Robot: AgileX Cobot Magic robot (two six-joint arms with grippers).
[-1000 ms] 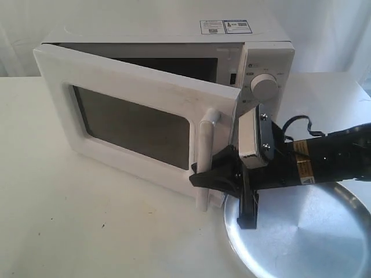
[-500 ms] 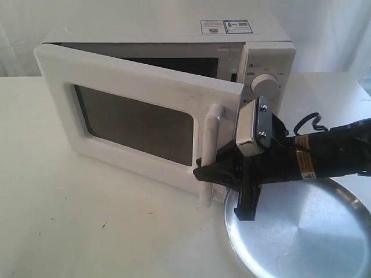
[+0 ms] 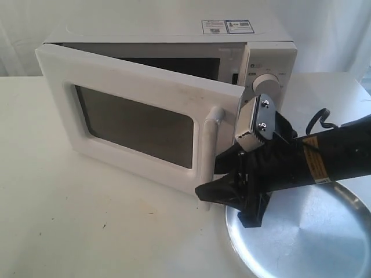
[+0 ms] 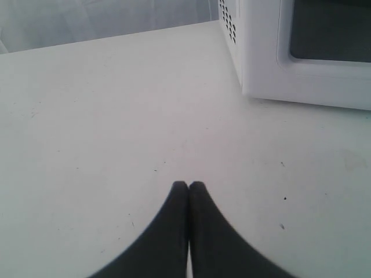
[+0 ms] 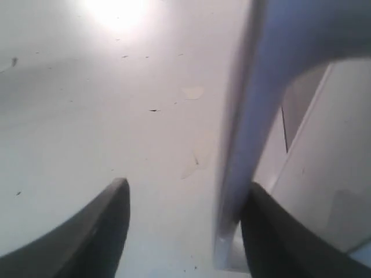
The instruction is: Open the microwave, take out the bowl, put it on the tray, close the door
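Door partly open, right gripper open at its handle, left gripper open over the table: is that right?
No: the left gripper is shut, fingertips together over the table, as the left wrist view shows. The door is partly open and the right gripper open at its handle.

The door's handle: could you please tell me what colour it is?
The handle is white, like the door; the exterior view shows it best.

Black claw (image 3: 211,179), yellow-labelled black arm (image 3: 342,153)
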